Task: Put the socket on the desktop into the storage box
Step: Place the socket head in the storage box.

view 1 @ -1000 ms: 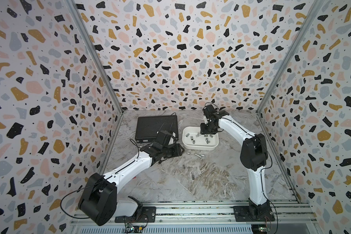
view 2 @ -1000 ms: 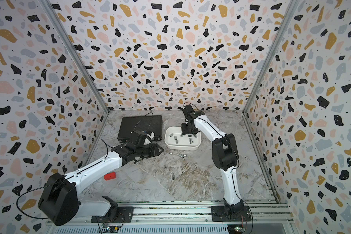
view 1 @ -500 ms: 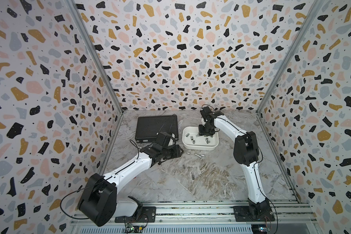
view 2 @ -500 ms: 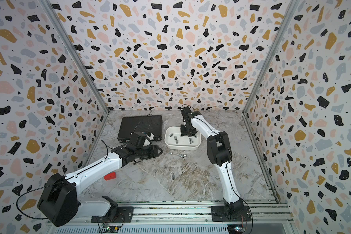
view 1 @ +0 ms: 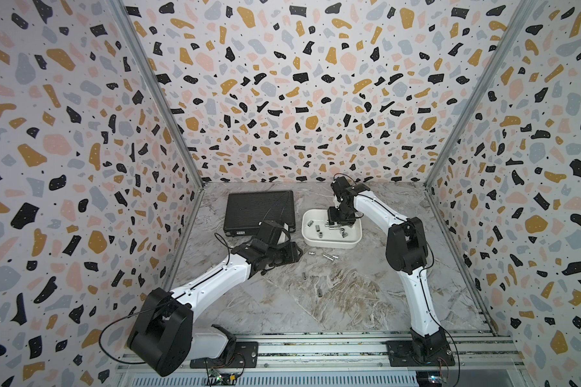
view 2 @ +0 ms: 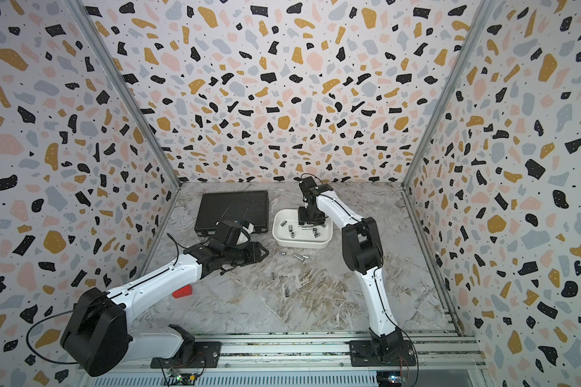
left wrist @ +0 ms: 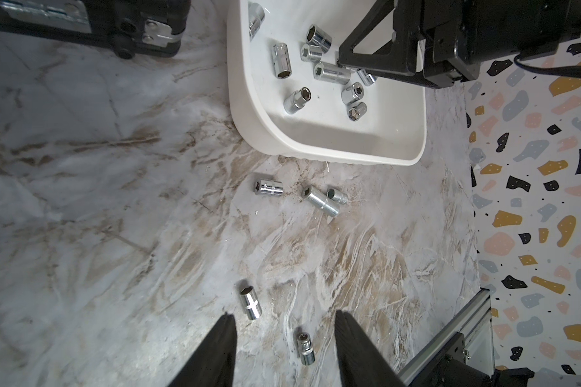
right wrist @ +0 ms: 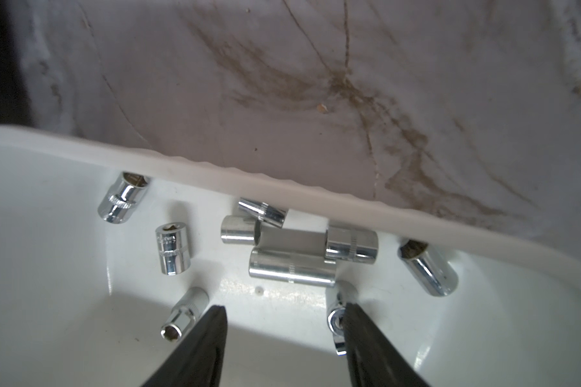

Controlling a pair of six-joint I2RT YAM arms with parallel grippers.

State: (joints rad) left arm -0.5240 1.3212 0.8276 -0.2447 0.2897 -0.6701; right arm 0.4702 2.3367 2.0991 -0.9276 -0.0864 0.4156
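The white storage box (view 1: 329, 244) (view 2: 299, 244) stands on the marble desktop (view 1: 349, 301) with several chrome sockets (right wrist: 292, 268) lying in it. My right gripper (right wrist: 284, 308) (view 1: 339, 221) hangs low inside the box, open, with nothing between its fingers; one small socket (right wrist: 335, 316) rests against a finger. My left gripper (left wrist: 284, 315) (view 1: 294, 255) is open above the desktop, left of the box. Loose sockets lie on the desktop: one (left wrist: 305, 348) under the gap between the left fingers, one (left wrist: 250, 304) beside it, and three (left wrist: 321, 201) near the box's front wall.
A black ribbed case (view 1: 259, 211) (view 2: 232, 209) lies shut at the back left, close to the left arm. A small red object (view 2: 182, 291) sits under the left forearm. Terrazzo walls close off three sides, and a metal rail (view 1: 316, 348) runs along the front.
The right gripper's jaws have spread wider inside the box, and its elbow has swung slightly left. The left arm has stayed where it was.
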